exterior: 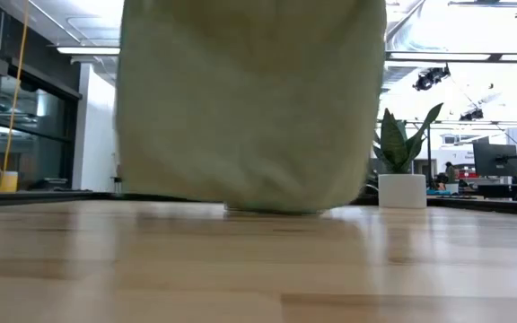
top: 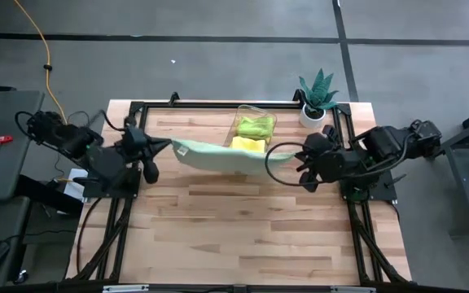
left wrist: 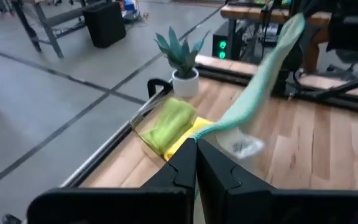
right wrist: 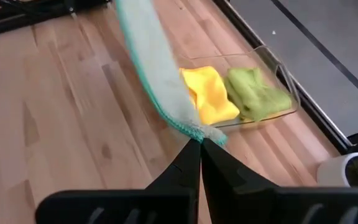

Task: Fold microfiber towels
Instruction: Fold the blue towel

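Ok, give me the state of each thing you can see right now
Mint towel: stretched in the air between both grippers, hanging clear of the table.
Left gripper: shut on a towel corner.
Right gripper: shut on the opposite corner.
Bin: holds the yellow towel and the lime towel, both crumpled.
Plant: upright.

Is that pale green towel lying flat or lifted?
Lifted: the mint towel hangs stretched between left gripper and right gripper, its bottom edge clear of the table.

The near half of the surface (top: 243,236) lies bare wood, open to pass. Across the middle a mint towel (top: 218,155) hangs stretched between the two arms, barring the way to the clear bin (top: 255,126) and potted plant (top: 316,102) behind.
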### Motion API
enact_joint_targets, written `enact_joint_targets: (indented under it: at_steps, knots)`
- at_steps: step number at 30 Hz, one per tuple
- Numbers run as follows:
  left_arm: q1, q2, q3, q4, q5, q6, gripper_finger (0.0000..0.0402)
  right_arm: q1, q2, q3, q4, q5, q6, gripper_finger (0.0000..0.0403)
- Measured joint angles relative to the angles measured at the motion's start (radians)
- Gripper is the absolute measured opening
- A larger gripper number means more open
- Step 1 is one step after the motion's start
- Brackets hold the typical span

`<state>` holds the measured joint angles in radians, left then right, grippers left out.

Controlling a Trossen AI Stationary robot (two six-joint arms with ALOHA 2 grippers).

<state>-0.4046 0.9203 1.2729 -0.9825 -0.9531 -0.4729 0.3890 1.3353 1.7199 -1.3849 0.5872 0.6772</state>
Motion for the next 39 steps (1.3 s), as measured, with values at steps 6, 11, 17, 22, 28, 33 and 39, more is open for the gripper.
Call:
enact_joint_targets:
  at_steps: [6, 11, 17, 22, 28, 33, 39]
  knots:
    - [-0.065, 0.054, -0.110, 0.001, 0.034, -0.169, 0.0000, 0.055, 0.064, 0.000, -0.008, -0.048, 0.053, 0.0000]
    - [-0.167, 0.121, -0.224, 0.005, 0.127, -0.419, 0.0000, 0.139, 0.177, 0.000, -0.012, -0.126, 0.175, 0.0000]
    - [-0.336, 0.229, -0.296, 0.025, 0.233, -0.734, 0.0000, 0.263, 0.355, 0.000, -0.025, -0.234, 0.361, 0.0000]
    - [-0.470, 0.360, -0.299, 0.076, 0.278, -0.947, 0.0000, 0.344, 0.495, 0.000, 0.036, -0.309, 0.524, 0.0000]
    - [-0.552, 0.538, -0.299, 0.212, 0.336, -1.083, 0.0000, 0.398, 0.637, 0.000, 0.182, -0.421, 0.623, 0.0000]
    - [-0.569, 0.638, -0.300, 0.342, 0.413, -1.147, 0.0000, 0.411, 0.681, 0.000, 0.275, -0.495, 0.625, 0.0000]
    - [-0.553, 0.577, -0.300, 0.284, 0.367, -1.180, 0.0000, 0.372, 0.616, 0.000, 0.122, -0.425, 0.625, 0.0000]
